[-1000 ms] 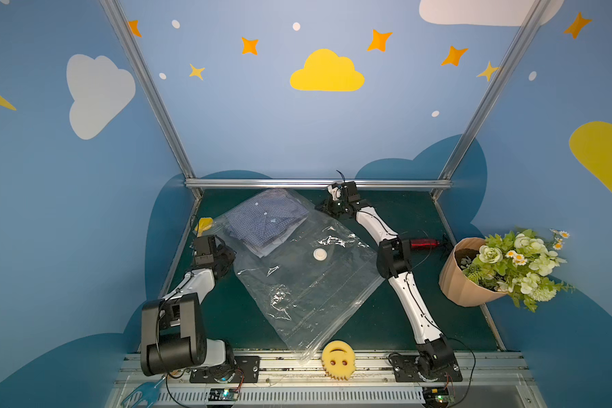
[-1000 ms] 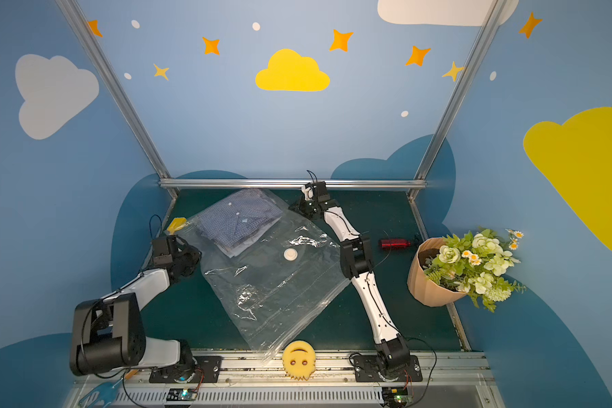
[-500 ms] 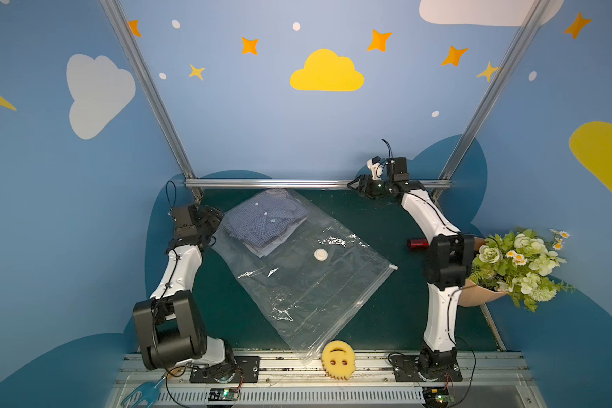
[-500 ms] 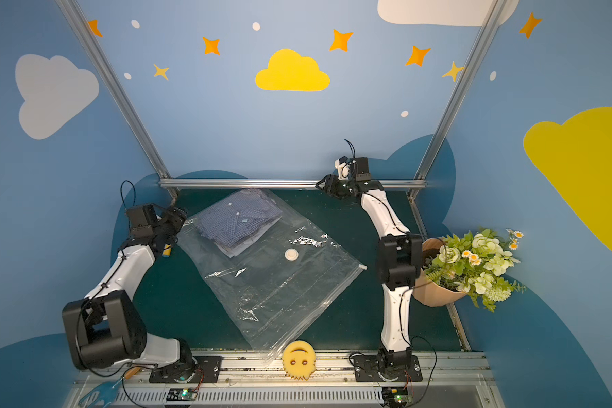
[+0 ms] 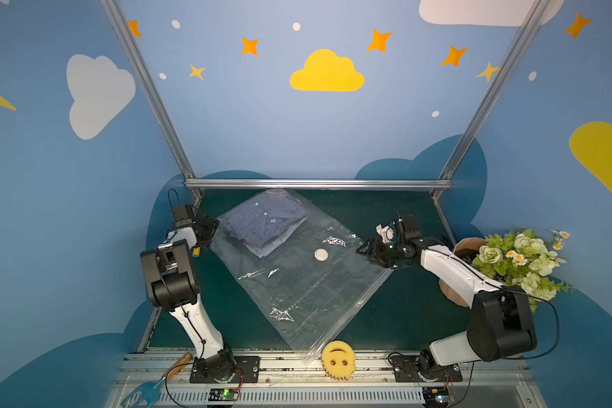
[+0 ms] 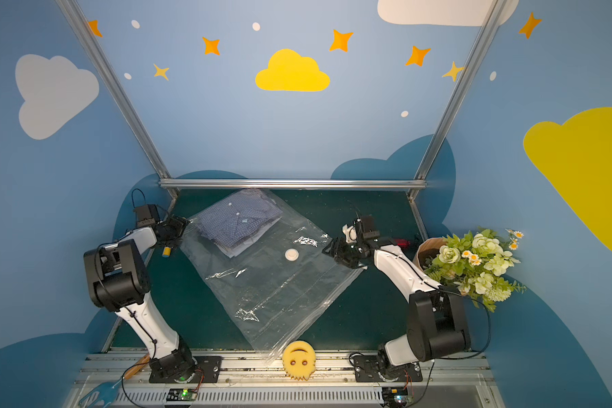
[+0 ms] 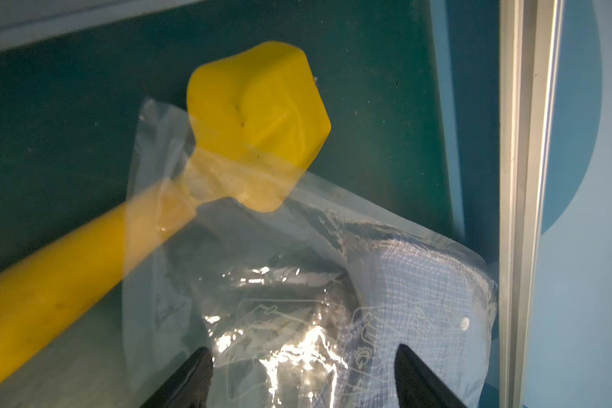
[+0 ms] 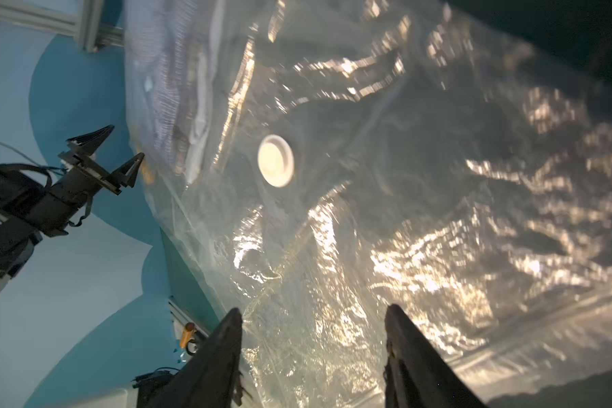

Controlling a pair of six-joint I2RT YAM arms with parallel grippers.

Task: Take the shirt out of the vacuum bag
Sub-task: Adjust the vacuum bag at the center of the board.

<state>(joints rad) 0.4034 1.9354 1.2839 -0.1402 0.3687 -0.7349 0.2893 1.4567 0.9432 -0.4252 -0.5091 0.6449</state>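
Poised open-jawed with the left gripper (image 5: 211, 229), empty, at 9 o'clock of the shirt (image 5: 265, 222), lying in the 11 o'clock end of the vacuum bag (image 5: 297, 293). Likewise spread and empty on the right gripper (image 5: 364, 249), at 3 o'clock of the valve (image 5: 321, 254). Best to pinch film only, low and slow.

Both top views are looking down from high over the front rail (image 5: 297, 360) toward the back wall (image 5: 315, 134), sharing the whole green surface (image 5: 396, 215). The left wrist camera is sitting close over the vacuum bag (image 7: 262, 282) at its shirt (image 7: 428, 293) end. The right wrist camera is skimming low across the bag from the opposite edge, catching its valve (image 8: 275, 160) and the left gripper (image 8: 124, 143).
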